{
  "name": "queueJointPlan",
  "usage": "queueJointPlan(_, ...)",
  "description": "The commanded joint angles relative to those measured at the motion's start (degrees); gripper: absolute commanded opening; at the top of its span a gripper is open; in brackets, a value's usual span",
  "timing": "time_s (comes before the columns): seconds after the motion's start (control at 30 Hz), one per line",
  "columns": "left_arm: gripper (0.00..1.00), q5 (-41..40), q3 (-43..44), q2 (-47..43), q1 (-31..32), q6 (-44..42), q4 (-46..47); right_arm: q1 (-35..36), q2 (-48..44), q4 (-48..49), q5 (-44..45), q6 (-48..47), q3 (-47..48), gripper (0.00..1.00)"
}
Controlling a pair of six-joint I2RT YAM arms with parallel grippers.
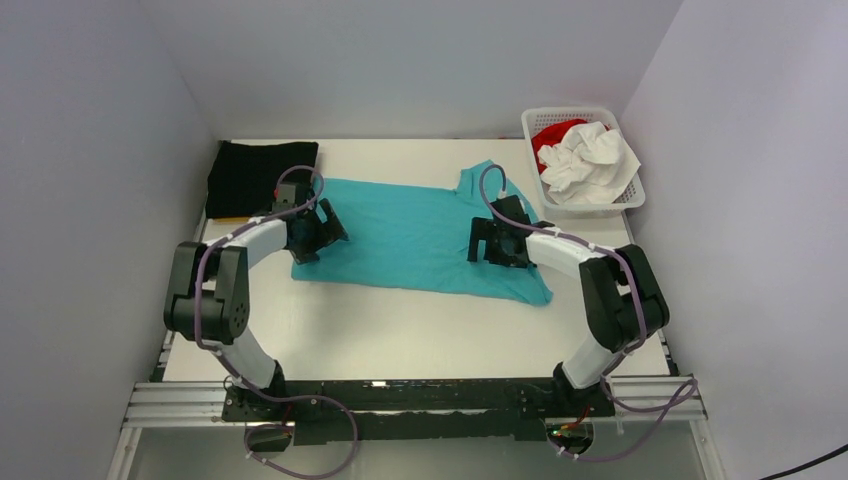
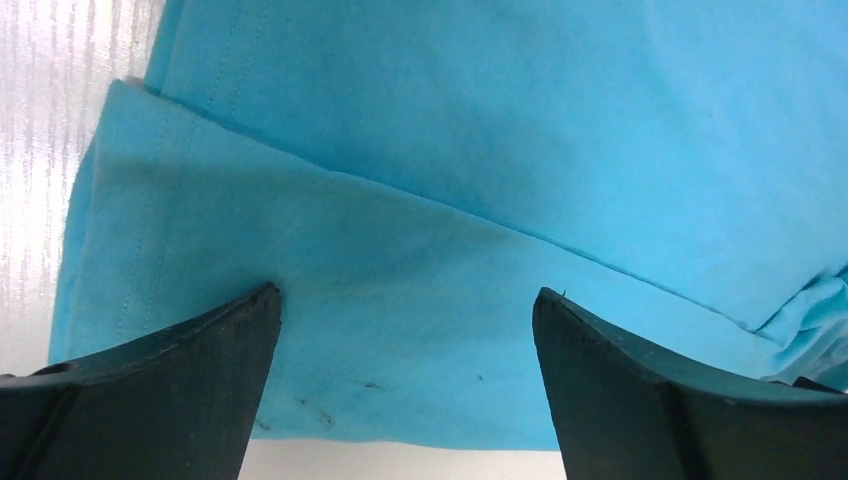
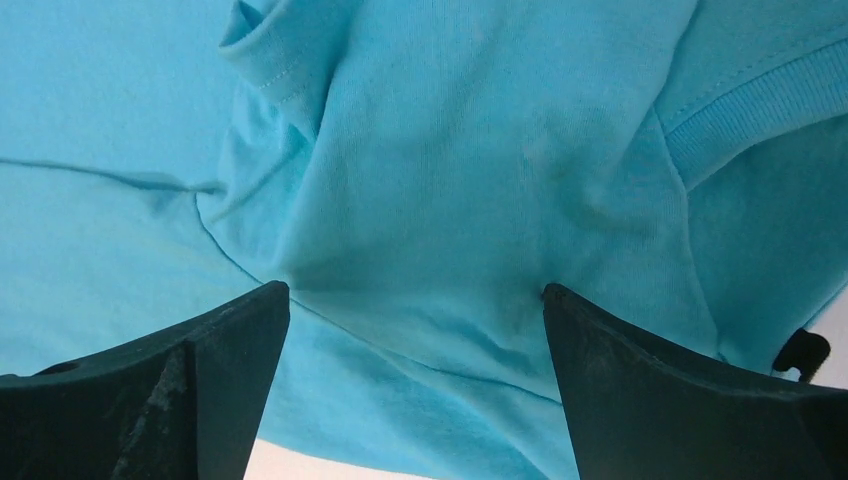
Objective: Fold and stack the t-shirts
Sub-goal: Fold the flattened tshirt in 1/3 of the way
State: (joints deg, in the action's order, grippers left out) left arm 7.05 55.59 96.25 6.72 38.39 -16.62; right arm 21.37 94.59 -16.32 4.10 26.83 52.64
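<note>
Hovering over turquoise t-shirt: left gripper and right gripper both wide open, nothing held.
Cloth lies directly under both sets of jaws. Risk: rumpled sleeve ahead of right gripper; pinching one layer there would skew the fold.

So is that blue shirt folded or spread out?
Partly folded: the turquoise t-shirt lies long across the table, one layer lapped over another near its hem.

Left pincer spread wide over the turquoise t-shirt (a stitched hem at left).
</note>
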Motion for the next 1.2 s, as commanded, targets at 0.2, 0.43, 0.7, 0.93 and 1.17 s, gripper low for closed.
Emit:
queueJointPlan(0.2, 0.99, -8.61, -12.52, -10.50, -0.04, -0.26, -7.02, 1.29, -7.43, -4.86, -14.24, -1.48, -10.69, 1.00)
queueJointPlan(0.43, 0.99, -11.37, -16.11, -19.12, -0.04, 0.40, -8.87, 1.23, -15.34, -5.09, -14.78, -2.02, -11.01, 1.00)
queueJointPlan(0.7, 0.99, -10.65, -11.57, -19.19, -0.04, -1.24, -8.84, -5.37, -21.93, -7.82, -1.33, 0.15, -4.82, 1.00)
queueJointPlan(0.93, 0.99, -9.86, -10.33, -17.86, -0.04, -1.65, -8.40, -17.03, -20.22, -1.14, -9.08, 1.06, -7.58, 1.00)
queueJointPlan(1.17, 1.00, -10.13, -10.03, -16.90, -0.04, -1.78, -8.48, -18.15, -14.22, 5.22, -14.66, 1.98, -8.03, 1.00)
